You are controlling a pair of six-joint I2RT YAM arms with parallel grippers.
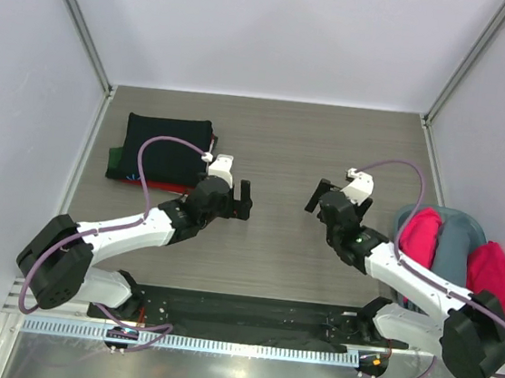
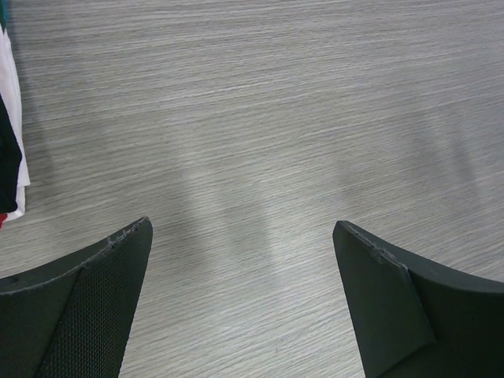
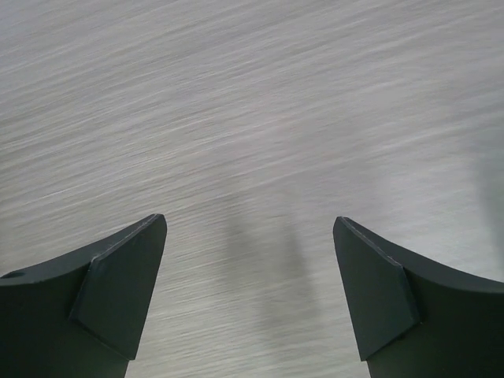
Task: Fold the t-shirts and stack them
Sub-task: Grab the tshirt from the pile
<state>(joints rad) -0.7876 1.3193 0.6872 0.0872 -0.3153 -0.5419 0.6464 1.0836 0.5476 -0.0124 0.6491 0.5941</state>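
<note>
Two grippers hang empty over the bare middle of the table (image 1: 286, 138). The left gripper (image 1: 239, 198) and the right gripper (image 1: 318, 199) both have their jaws wide apart and hold nothing. The folded stack (image 1: 164, 147), black on top, lies at about 10 o'clock from the table centre. The loose pile (image 1: 491, 271) waits at about 3 o'clock, with a pinkish-red shirt (image 1: 419, 235) beside a grey-blue shirt (image 1: 455, 239).

I judge that the step in hand is to fetch the next shirt. Take one shirt only: pinch the pinkish-red one high on its fold with the right gripper, lift it free of the grey-blue cloth, and bring it to the centre, where both arms can reach.

Only the top view shows you the pile and the stack as a whole. The right wrist view gives just wood grain between its fingers. The left wrist view adds a strip of cloth (image 2: 9, 157) at its 9 o'clock edge, probably the side of the stack.
</note>
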